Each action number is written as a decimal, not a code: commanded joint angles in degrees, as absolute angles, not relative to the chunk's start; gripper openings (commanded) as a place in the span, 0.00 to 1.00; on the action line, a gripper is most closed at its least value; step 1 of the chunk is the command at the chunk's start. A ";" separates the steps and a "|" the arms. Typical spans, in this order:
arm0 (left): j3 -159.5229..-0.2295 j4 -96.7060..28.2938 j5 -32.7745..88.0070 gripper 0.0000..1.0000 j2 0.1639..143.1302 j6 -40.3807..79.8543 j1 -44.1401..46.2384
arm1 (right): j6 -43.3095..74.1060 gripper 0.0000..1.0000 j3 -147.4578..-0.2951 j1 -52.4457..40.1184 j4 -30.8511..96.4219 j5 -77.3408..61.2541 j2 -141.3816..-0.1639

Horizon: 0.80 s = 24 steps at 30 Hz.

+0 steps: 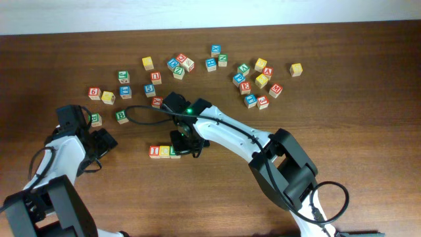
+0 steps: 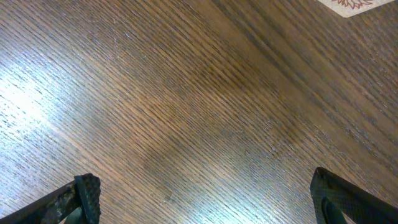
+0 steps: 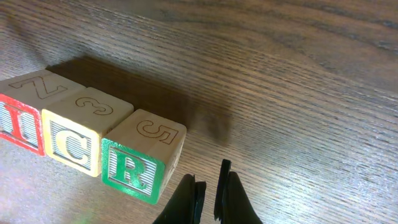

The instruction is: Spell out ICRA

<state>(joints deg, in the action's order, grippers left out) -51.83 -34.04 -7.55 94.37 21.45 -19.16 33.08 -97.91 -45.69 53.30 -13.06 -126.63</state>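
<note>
Dark wood-grain table (image 1: 368, 131), scattered letter blocks (image 1: 245, 86), I-C-R row (image 1: 164, 151) near centre

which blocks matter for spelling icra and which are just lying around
In the job: I block, C block, R block, side by side in a row; red block that looks like an A, in the scatter.
Lying about: the other loose blocks, such as the far-right yellow block and a green block.

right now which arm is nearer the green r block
Right. The right arm has its jaws right beside the green r block; the left arm is well off to the other side, past the i block.
</note>
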 commanded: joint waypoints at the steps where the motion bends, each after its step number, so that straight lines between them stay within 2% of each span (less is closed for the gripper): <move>1: -51.46 -34.09 -7.94 0.99 93.78 21.61 -19.40 | 33.50 0.04 -97.65 -46.24 53.10 -13.78 -127.04; 24: -51.46 -34.09 -7.94 0.99 93.78 21.61 -19.40 | 33.50 0.05 -97.65 -47.59 50.76 -14.15 -127.04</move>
<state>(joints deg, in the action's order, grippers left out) -51.83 -34.04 -7.55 94.37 21.43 -19.16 33.08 -97.91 -47.27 50.78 -14.48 -126.63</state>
